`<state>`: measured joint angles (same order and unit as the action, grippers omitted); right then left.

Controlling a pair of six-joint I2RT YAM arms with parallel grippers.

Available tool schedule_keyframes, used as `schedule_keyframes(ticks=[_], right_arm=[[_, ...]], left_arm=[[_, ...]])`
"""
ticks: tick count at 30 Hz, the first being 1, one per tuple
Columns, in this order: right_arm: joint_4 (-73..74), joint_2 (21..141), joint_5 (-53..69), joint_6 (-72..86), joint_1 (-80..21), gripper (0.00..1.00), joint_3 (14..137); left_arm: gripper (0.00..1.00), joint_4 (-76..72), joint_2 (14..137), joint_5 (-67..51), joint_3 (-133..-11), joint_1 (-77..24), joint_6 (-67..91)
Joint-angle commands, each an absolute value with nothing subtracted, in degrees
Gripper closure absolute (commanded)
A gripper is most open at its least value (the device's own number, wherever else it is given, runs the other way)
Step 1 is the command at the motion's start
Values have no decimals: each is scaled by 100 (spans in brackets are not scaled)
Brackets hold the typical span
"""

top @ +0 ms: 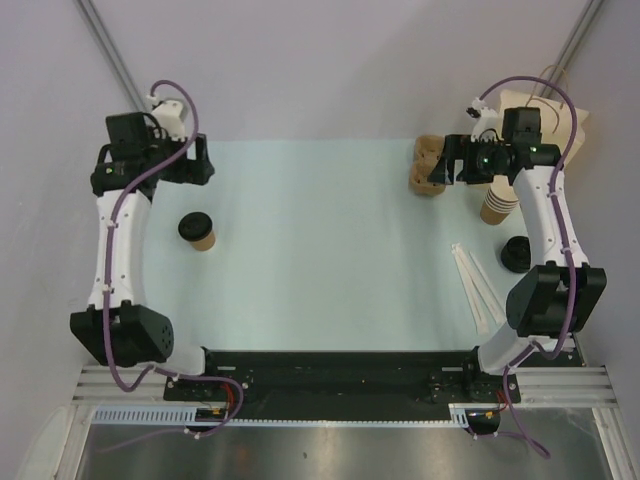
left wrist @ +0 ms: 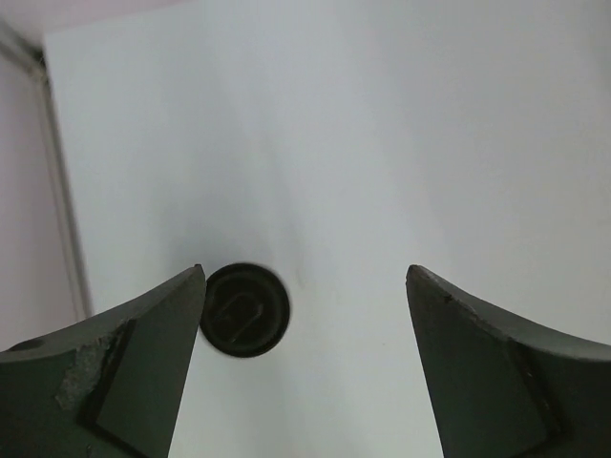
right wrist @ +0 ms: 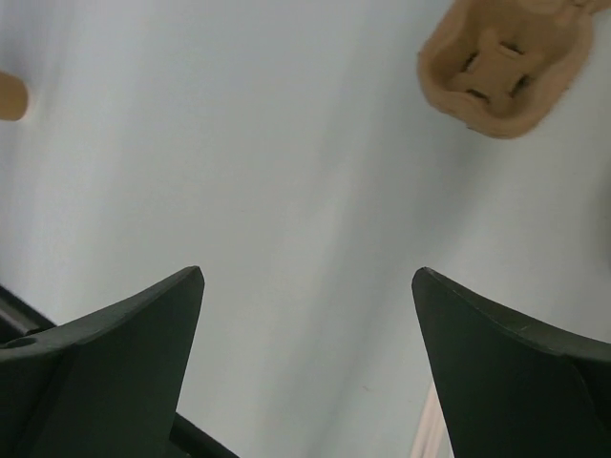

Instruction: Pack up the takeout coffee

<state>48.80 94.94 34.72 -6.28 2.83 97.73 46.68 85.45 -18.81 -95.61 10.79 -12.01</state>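
The takeout coffee [top: 198,231] is a brown kraft cup with a black lid, standing upright on the left half of the pale table. In the left wrist view its lid [left wrist: 244,309] shows from above, just beside my left fingertip [left wrist: 181,296]. My left gripper [top: 203,160] [left wrist: 305,271] is open and empty, above and behind the cup. My right gripper [top: 440,160] [right wrist: 307,273] is open and empty, raised over the table beside a brown pulp cup carrier [top: 427,166] [right wrist: 501,62].
A stack of bare kraft cups [top: 497,205] stands at the right, with black lids [top: 516,253] in front of it. White wrapped straws [top: 475,282] lie at the front right. A tan paper bag [top: 545,110] sits at the back right corner.
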Motion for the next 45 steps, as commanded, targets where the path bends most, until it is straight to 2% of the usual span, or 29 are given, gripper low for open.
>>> schedule_keyframes(ticks=[1,2,3,6,7,8,9,15,17,22,28,38,45], right_arm=[[4616,9272,2410,-669,167,7,9738],[4458,9403,2060,-642,97,13,9790],[4091,9483,1891,-711,18,15,9817],[3239,9921,1399,-1115,-377,21,9870],[3104,10097,1267,-1134,-404,26,9966],[3068,10560,970,-1099,-430,36,10393],[3137,10808,923,-942,-413,39,10641],[3112,12144,765,-406,-483,43,11784],[2920,12321,502,-247,-554,49,11874],[2602,12936,141,-176,-633,55,12224],[2365,13595,79,-299,-633,57,12910],[2092,14053,-97,-501,-686,64,13289],[2144,14185,-53,-633,-642,64,13210]], left_arm=[[9,4105,8209,-1952,-9211,144,-1073],[9,4035,8192,-1908,-9141,54,-1037],[9,3938,8174,-1881,-9132,-330,-1020],[9,3929,8252,-1960,-9158,-623,-906],[9,3929,8270,-1969,-9184,-659,-810],[9,3937,8288,-1977,-9193,-677,-756],[9,3937,8297,-1960,-9193,-703,-721],[9,3823,8183,-1820,-8895,-721,-519],[9,3806,8165,-1784,-8798,-721,-422],[9,3771,8095,-1732,-8631,-712,-422],[9,3788,8209,-1696,-8648,-721,-448],[9,3779,8420,-1635,-8806,-721,-475],[8,3814,8508,-1608,-8859,-721,-501]])
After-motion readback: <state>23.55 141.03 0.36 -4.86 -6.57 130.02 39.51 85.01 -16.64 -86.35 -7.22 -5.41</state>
